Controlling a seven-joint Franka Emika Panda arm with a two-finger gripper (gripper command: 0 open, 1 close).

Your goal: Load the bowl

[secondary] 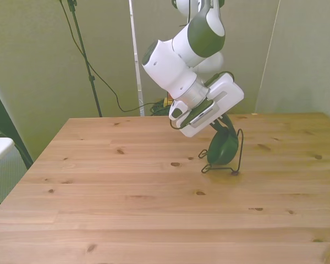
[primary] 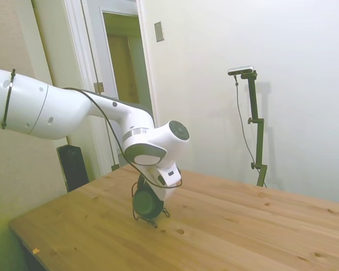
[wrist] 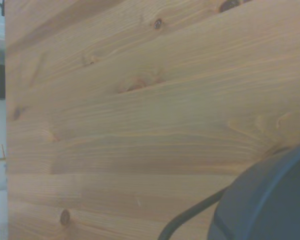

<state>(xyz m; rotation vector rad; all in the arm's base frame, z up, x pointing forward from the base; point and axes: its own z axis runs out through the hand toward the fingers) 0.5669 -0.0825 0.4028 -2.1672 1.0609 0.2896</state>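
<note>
Bowl (secondary: pixel 223 147), dark green, smooth and matte, stands on edge in the thin black wire rack (secondary: pixel 237 157), right under the end effector (secondary: pixel 221 125); its fingers are closed on the bowl's top edge. Pale knotty planks make up the table (secondary: pixel 126 209).

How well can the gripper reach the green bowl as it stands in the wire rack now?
Probably yes. The gripper is already right at the top edge of the bowl, which stands on edge in the wire rack. Nothing else on the table blocks it. Its fingers are closed on that edge.
</note>
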